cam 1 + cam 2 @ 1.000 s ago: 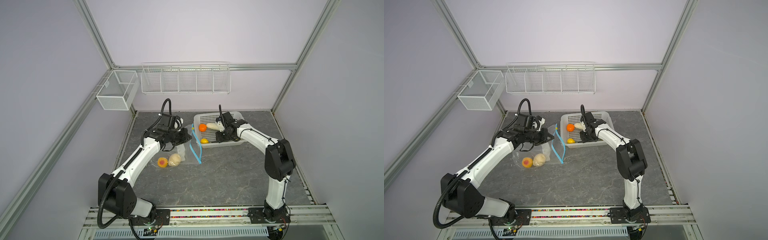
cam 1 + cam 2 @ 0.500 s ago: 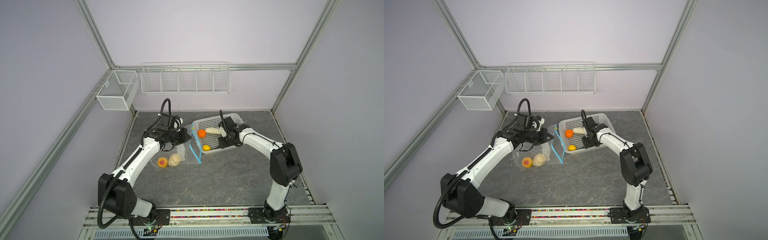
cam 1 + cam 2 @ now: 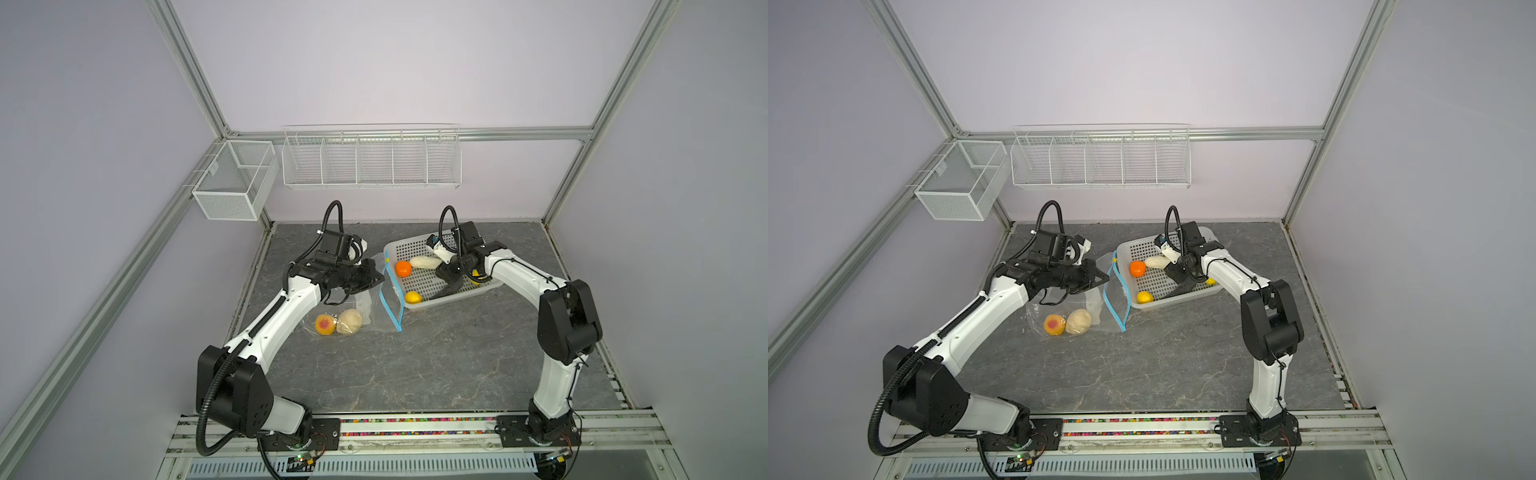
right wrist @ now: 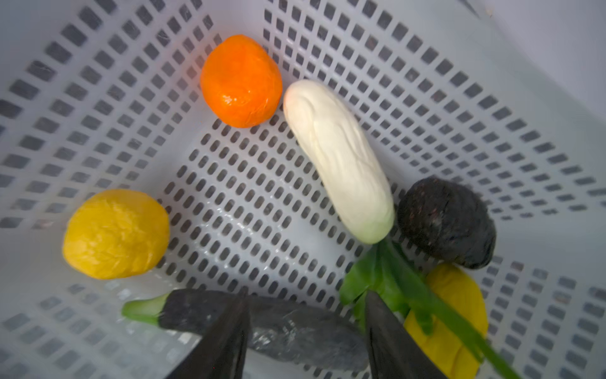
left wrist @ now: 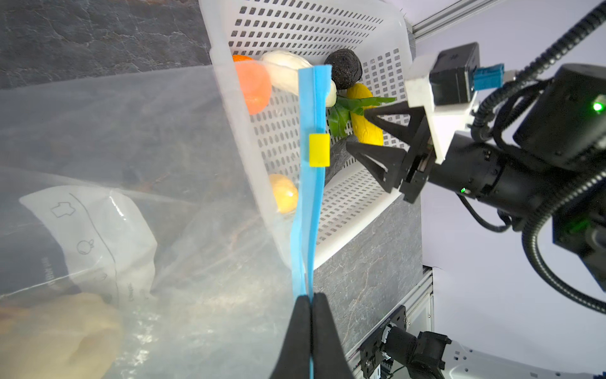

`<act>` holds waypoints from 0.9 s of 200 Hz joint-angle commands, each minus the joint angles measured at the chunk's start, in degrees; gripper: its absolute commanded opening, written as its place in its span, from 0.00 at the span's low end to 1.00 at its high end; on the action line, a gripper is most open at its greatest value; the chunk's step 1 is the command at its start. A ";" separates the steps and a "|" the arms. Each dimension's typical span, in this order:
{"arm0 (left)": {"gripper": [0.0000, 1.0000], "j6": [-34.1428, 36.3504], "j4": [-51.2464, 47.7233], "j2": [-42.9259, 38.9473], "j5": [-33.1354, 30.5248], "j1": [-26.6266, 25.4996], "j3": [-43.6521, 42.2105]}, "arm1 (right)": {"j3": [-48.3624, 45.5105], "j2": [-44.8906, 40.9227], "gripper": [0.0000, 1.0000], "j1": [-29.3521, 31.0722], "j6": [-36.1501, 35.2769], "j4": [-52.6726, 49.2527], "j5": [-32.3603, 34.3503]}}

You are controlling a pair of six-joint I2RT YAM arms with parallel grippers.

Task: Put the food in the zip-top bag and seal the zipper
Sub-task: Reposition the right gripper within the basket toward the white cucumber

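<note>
The clear zip-top bag (image 3: 368,309) lies on the grey table with its mouth toward the white basket (image 3: 415,246). My left gripper (image 5: 311,297) is shut on the light-blue zipper (image 5: 310,183), holding that edge up; its yellow slider (image 5: 319,150) sits further along. Inside the bag are a peach-coloured round food (image 3: 325,324) and a cream one (image 3: 349,321). In the basket lie an orange (image 4: 241,80), a cream long piece (image 4: 341,160), a yellow round one (image 4: 116,233), a dark round one (image 4: 446,221), a leafy yellow corn (image 4: 455,305) and a dark long piece (image 4: 295,331). My right gripper (image 4: 305,295) stands open over that dark long piece.
A white wire rack (image 3: 371,160) hangs on the back wall and a mesh box (image 3: 232,183) on the left frame rail. Slanted metal posts border the table. The arms' base rail (image 3: 415,432) runs along the front edge.
The basket has slid a little toward the front and turned, and the food in it has moved along with it. My right gripper has opened wider inside it. The left gripper has kept its hold.
</note>
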 commanded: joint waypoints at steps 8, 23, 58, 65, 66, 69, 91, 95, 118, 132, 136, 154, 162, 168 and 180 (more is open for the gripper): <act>0.00 0.66 0.78 0.59 1.04 0.32 0.14 | -0.52 2.19 0.60 -1.99 -18.05 6.62 -8.65; 0.00 0.43 0.74 0.82 0.74 0.32 0.32 | -2.19 2.52 0.61 -2.03 -23.19 9.73 -10.24; 0.00 0.08 0.44 1.74 0.57 0.27 1.03 | 1.81 6.07 0.61 -2.21 -26.31 6.28 -10.08; 0.00 0.03 0.60 2.07 0.75 0.26 1.22 | 2.84 6.76 0.61 -2.31 -26.69 5.61 -9.71; 0.00 -0.01 0.61 2.14 0.81 0.25 1.25 | 2.97 6.87 0.61 -2.37 -26.69 5.56 -9.72; 0.00 -0.09 0.61 2.24 0.85 0.24 1.29 | 3.37 7.12 0.61 -2.52 -26.70 5.44 -9.73; 0.00 0.03 0.36 2.65 1.03 0.24 1.72 | 4.43 8.26 0.61 -3.29 -26.88 5.28 -11.46; 0.00 0.03 0.40 2.59 1.00 0.19 1.61 | 4.43 8.56 0.62 -3.53 -27.15 5.30 -11.71; 0.00 -0.18 0.77 2.47 1.00 0.24 1.14 | 5.07 10.03 0.61 -3.66 -28.30 4.63 -11.32; 0.00 -0.25 0.76 2.46 1.12 0.19 1.11 | 6.36 11.19 0.61 -3.68 -28.34 3.17 -11.15; 0.00 -0.12 0.70 2.40 0.99 0.23 1.11 | 6.88 11.62 0.61 -3.71 -28.36 2.54 -11.03; 0.00 -0.16 0.39 2.20 0.69 0.25 0.98 | 9.27 13.39 0.60 -3.69 -28.24 0.08 -10.83; 0.00 -0.10 0.31 2.12 0.59 0.28 0.91 | 9.98 13.98 0.59 -3.69 -28.50 -0.53 -10.58; 0.00 -0.02 0.35 1.92 0.59 0.24 0.85 | 10.41 14.25 0.59 -3.69 -28.61 -0.76 -10.48; 0.00 -0.07 0.30 1.81 0.50 0.29 0.85 | 11.12 14.93 0.58 -3.75 -28.83 -1.11 -10.51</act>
